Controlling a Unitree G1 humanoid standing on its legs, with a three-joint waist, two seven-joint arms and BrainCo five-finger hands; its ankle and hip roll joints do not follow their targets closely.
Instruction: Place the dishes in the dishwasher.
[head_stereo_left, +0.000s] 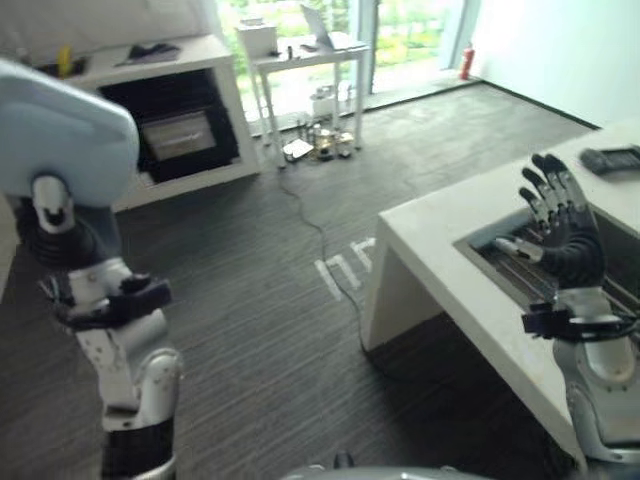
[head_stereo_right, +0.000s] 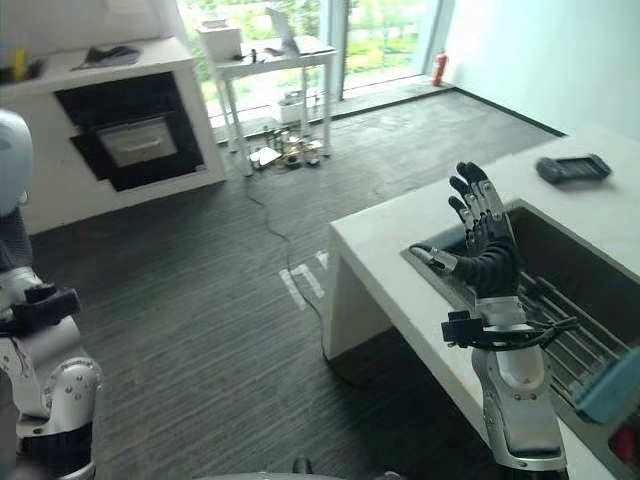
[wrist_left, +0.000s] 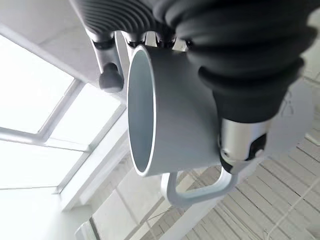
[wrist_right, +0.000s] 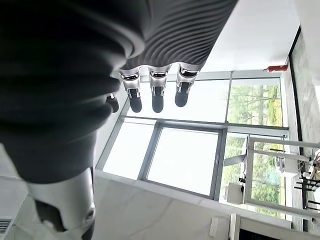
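holding a pale grey mug (wrist_left: 170, 115), the left hand (wrist_left: 240, 65) had its fingers and thumb curled round the mug's body, as the left wrist view showed; in the left eye view the same mug (head_stereo_left: 60, 140) sat large at the upper left of the frame, raised high and close to the camera, most likely so it could be carried clear of the counter before being lowered. the mug lay on its side in the grasp, its long axis running roughly across the wrist view, its open mouth turned toward the left of that frame and its handle (wrist_left: 197, 187) hanging below the body, free of the fingers. the right hand (head_stereo_right: 485, 245) stood upright at the middle right of the right eye view, fingers straight and spread, holding nothing, seemingly kept out of the way above the white counter (head_stereo_right: 385, 245). just behind it the counter held a recessed basin with a wire rack (head_stereo_right: 560, 325), which looked like the place meant for the dishes; a small dark device (head_stereo_right: 570, 167) lay on the counter at the upper right. the mug was well apart from the rack, so the carry across seemed not yet done
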